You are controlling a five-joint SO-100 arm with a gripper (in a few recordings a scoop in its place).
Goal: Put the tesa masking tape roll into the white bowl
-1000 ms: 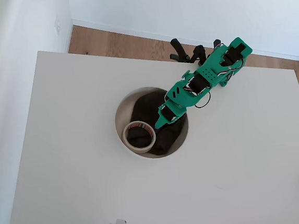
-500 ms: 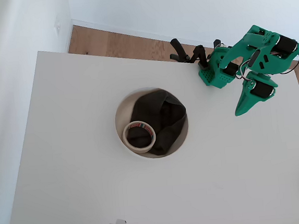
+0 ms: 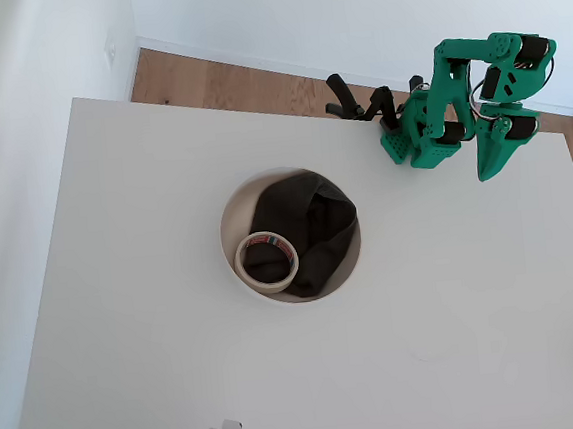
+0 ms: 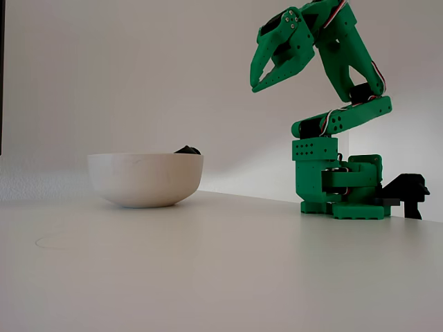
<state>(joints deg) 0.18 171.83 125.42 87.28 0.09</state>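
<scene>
Pincer (image 4: 257, 78) of green printed plastic, two-fingered, seen in the fixed view raised high above the arm's base, tips pointed down toward the bowl's side, jaws shut and holding nothing. In the overhead view, same pincer (image 3: 491, 161) folded back over the base, well apart from the bowl, toward the table's far right corner.

Small flat ring of cream-white tesa masking tape with a red-and-blue printed core (image 3: 267, 261) lying flat inside the large round white bowl with its thin rim (image 3: 229, 218), in the lower-left part of the bowl's circle, resting on the dark grey-black cloth (image 3: 312, 222) that filled most of it. From the side, white bowl (image 4: 145, 179) standing on the white table (image 4: 221, 277), only a dark fold of cloth (image 4: 187, 149) peeping above the rim.

Step in hand, by judgement: the placing done, the retreat to rest nearly finished. Nothing further called for beyond settling the arm at its base, clear of the bowl.

Against a second before: pincer then low over the bowl's right side above the cloth; half a second before, already swung out to the right of the base; now tucked closer in over the base. Tape and cloth unmoved in the bowl throughout.
</scene>
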